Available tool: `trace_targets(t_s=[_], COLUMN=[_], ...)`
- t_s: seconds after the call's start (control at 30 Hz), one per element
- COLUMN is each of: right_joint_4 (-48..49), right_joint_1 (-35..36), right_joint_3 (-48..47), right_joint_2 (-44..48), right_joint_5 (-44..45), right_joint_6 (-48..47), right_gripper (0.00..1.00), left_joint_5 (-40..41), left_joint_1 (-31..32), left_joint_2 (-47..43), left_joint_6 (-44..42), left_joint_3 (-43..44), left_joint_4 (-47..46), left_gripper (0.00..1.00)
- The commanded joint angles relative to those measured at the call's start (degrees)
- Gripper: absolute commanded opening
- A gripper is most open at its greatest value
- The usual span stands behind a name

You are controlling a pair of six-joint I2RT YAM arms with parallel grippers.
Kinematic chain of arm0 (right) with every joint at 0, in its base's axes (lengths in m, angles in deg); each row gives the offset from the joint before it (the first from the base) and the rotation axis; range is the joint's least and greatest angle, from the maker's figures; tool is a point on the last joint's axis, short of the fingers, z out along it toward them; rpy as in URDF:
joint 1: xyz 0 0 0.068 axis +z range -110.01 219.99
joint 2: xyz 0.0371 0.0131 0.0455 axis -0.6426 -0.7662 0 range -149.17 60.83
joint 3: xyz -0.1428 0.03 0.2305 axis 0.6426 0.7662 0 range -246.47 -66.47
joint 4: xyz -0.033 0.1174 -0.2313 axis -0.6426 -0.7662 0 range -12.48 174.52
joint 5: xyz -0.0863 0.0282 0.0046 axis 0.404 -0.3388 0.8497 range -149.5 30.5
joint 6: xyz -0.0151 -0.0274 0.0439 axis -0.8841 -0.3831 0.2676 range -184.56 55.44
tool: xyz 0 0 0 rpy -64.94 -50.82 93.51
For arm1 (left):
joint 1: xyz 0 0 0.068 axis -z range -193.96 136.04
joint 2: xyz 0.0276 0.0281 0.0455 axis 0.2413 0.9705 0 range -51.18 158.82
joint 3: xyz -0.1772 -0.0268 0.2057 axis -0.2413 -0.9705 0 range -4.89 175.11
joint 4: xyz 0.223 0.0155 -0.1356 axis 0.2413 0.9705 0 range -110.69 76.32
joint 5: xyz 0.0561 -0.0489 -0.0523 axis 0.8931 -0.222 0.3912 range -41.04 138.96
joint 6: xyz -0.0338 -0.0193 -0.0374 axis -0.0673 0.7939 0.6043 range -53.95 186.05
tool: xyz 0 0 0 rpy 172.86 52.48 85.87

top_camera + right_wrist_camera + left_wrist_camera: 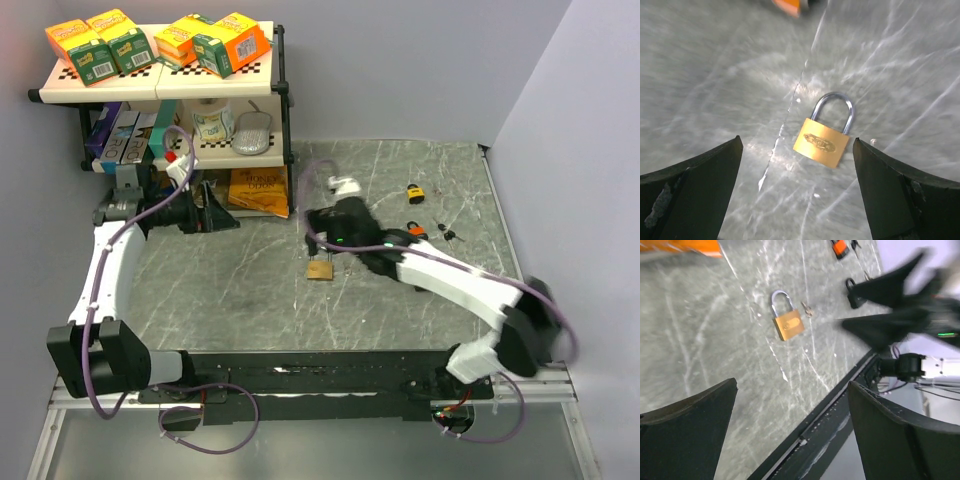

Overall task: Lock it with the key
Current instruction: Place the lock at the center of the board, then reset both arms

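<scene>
Gold padlock, seemingly orange lock, grey table

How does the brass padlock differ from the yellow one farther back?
The brass padlock has a silvery shackle; the yellow padlock has black trim and looks smaller. The brass padlock lies under the open right tool; the yellow padlock lies apart, farther back. Both rest on the table, unheld.

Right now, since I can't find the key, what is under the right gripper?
The brass padlock lies flat on the table beneath the open right gripper, a small key beside it. What the padlock itself covers cannot be seen.
</scene>
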Motion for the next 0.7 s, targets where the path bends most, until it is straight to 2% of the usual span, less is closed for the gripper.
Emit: trace_targets(t_s=[0.0, 0.13, 0.23, 0.33, 0.43, 0.67], right_joint_4=[0.77, -2.65, -3.89, -4.15, -4.41, -11.44], right_joint_1=[-4.82, -15.87, -22.90, -30.02, -35.48, -39.90], right_joint_3=[4.67, 7.75, 10.38, 14.86, 20.14, 26.12], right_joint_2=[14.76, 23.38, 30.31, 36.83, 43.95, 48.62], right_joint_5=[-4.85, -12.93, -18.38, -25.05, -28.84, -31.49], right_joint_6=[-9.18, -11.74, -15.96, -19.56, -21.59, -21.77], right_gripper=[1.00, 1.00, 1.00, 1.00, 1.00, 1.00], left_joint_5=[7.07, 12.46, 17.29, 26.16, 30.22, 35.67], left_joint_1=[-0.97, -0.70, 2.27, 12.00, 16.07, 20.48], left_joint_2=[-0.71, -1.77, -1.86, -1.07, -0.19, 0.25], left_joint_6=[-2.11, -0.16, -1.04, -1.92, -0.08, 1.33], left_joint_3=[4.48, 7.64, 8.08, 6.86, 5.45, -0.08], left_joint_4=[5.83, 2.31, 0.82, -2.07, -5.15, -9.46], left_gripper=[0.96, 0.96, 0.96, 0.96, 0.96, 0.96])
